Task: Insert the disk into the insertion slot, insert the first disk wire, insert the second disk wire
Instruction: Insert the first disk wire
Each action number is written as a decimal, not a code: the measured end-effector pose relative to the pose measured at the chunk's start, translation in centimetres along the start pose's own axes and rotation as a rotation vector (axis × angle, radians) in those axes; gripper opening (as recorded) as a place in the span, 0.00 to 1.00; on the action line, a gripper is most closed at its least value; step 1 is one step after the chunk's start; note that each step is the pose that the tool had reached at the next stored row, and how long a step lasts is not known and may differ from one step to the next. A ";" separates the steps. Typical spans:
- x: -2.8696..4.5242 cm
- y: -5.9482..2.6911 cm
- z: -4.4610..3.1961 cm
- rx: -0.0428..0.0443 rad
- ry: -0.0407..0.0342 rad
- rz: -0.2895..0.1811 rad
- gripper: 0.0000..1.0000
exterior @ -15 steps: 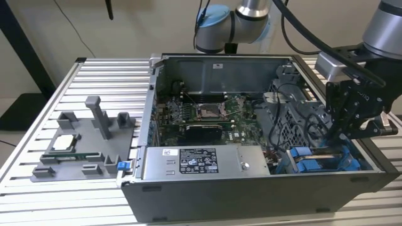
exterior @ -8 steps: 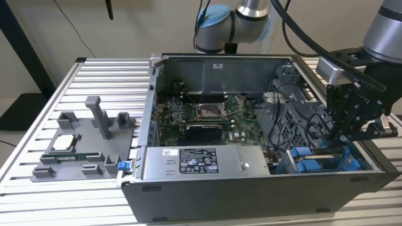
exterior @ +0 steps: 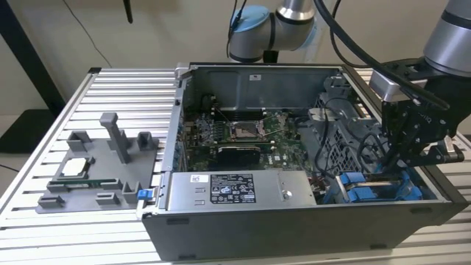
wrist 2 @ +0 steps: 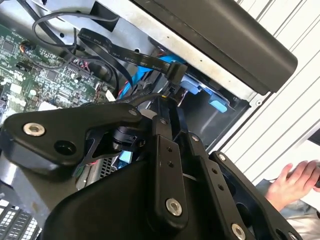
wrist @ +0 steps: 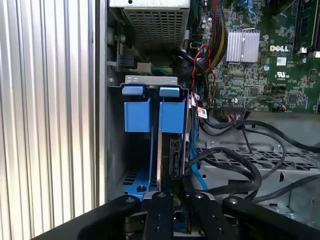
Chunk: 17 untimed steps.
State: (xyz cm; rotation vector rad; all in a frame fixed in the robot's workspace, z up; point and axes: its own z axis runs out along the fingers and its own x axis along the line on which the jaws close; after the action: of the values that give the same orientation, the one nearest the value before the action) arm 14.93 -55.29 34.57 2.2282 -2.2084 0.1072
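Disk look: we see the disk [wrist: 175, 152] edge-on in the first wrist view, a thin dark and silver slab clipped in a bright blue carrier frame [wrist: 172, 117] with a blue tab at one end.
Disk place: it sits inside the insertion slot [wrist: 150, 79], a grey metal bay in a corner of the open computer case [exterior: 294, 232]. It lies beside a second blue carrier [wrist: 137, 112]. In the exterior view the bay [exterior: 375, 190] lies at the exterior view's right, next to the power-supply box [exterior: 231, 190].
Gripper place: the gripper [exterior: 394, 165] reaches down into the case just over the bay. In the first wrist view the gripper [wrist: 172, 192] lines up with the disk's near end.
Gripper state: it is closed, but we cannot tell whether it is clamped on something.
Gripper neighbours: in the second wrist view the gripper [wrist 2: 171, 100] sits just beside the black plug [wrist 2: 175, 70] of a flat black cable [wrist 2: 125, 55]. We cannot tell whether they touch.
Disk axis: the disk stands on its narrow edge, flat faces parallel to the case's side wall. Its long axis runs from the tab end, nearest the power-supply box, toward the gripper.
Around it: loose black wires [wrist: 240, 165] and a blue cable [wrist: 197, 170] lie over the grey cage beside the bay, with the motherboard [wrist: 260, 65] beyond them.
Surroundings: the case rests on a slatted metal worktop [exterior: 125, 88]. A person's hand [wrist 2: 295, 180] shows at the worktop's edge.
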 end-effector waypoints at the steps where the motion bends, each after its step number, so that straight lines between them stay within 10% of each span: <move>1: 0.00 0.00 0.00 0.0000 -0.0001 0.000 0.00; 17: -0.17 0.02 0.35 0.0000 0.0007 0.002 0.00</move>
State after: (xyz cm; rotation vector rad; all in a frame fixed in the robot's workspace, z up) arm 14.93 -55.14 34.22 2.2261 -2.2099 0.1080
